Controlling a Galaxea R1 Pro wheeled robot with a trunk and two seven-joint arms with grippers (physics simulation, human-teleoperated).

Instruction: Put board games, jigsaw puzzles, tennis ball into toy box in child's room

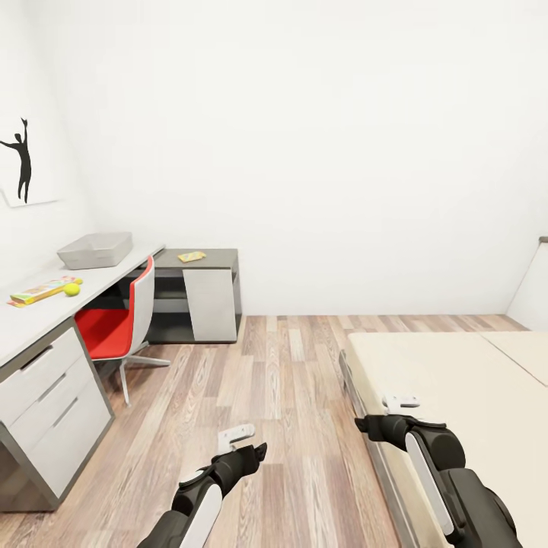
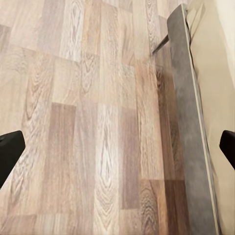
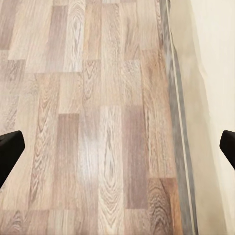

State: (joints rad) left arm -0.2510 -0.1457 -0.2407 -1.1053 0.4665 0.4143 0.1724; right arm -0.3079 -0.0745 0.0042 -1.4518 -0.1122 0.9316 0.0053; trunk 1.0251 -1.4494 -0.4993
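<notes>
Both black claws, left (image 1: 242, 441) and right (image 1: 396, 407), hang open and empty at lower frame. On the grey tabletop (image 1: 30, 320) at left lie a yellow tennis ball (image 1: 71, 289) and a grey toy box (image 1: 96, 250). I judge the robot is in transit; next it should approach a toy.

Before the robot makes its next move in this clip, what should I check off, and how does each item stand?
1. Both grippers free to pick: ok. The left gripper and right gripper show fingers wide apart with nothing between them.
2. Toy box located: ok, it sits on the table by the wall.
3. Tennis ball located: ok, on the table, next to a flat colourful box.
4. Toys within reach: not ok. The table stands well off from both arms.
5. Board games on the bed: cannot tell. The visible part of the mattress shows none.
6. Small yellow item on the dark side desk: cannot tell what it is.
</notes>
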